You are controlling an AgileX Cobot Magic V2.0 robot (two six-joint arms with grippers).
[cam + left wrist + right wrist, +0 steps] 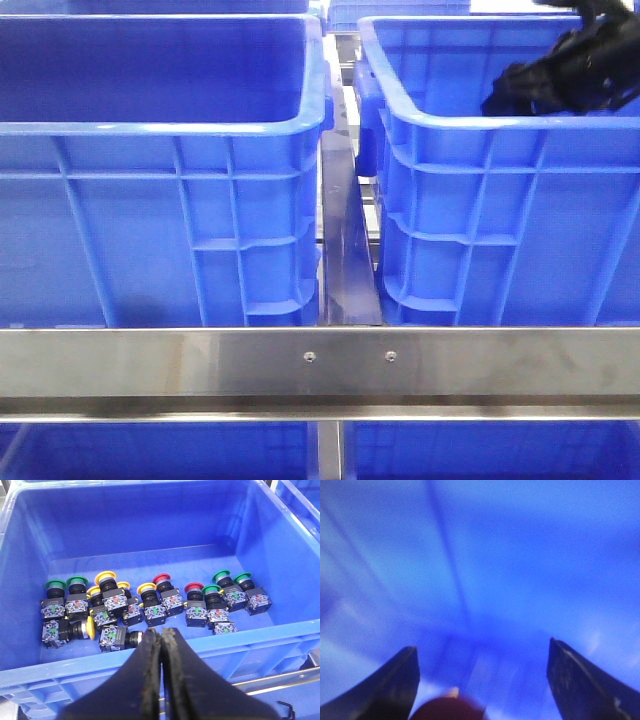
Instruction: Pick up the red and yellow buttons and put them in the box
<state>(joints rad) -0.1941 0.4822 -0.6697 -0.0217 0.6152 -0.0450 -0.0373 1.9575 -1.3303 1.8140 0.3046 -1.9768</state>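
Note:
In the left wrist view a blue crate [60, 672] holds several push buttons with black bodies: red-capped ones [161, 578] [193, 587] and yellow-capped ones [105, 575] [146, 587], one yellow [90, 627] lying on its side. My left gripper [161, 630] is shut and empty, above the crate's near rim. My right gripper [482, 645] is open wide, close to a blurred blue crate surface. A dark red round cap [447, 709] shows low between its fingers, touching neither. In the front view the right arm [570, 70] reaches into the right-hand blue crate [480, 200].
Green-capped buttons [55, 584] [220, 575] lie among the others. In the front view a second blue crate [150, 200] stands at the left, with a narrow metal gap between the two crates. A steel rail [200, 360] runs across the front, with more blue crates below it.

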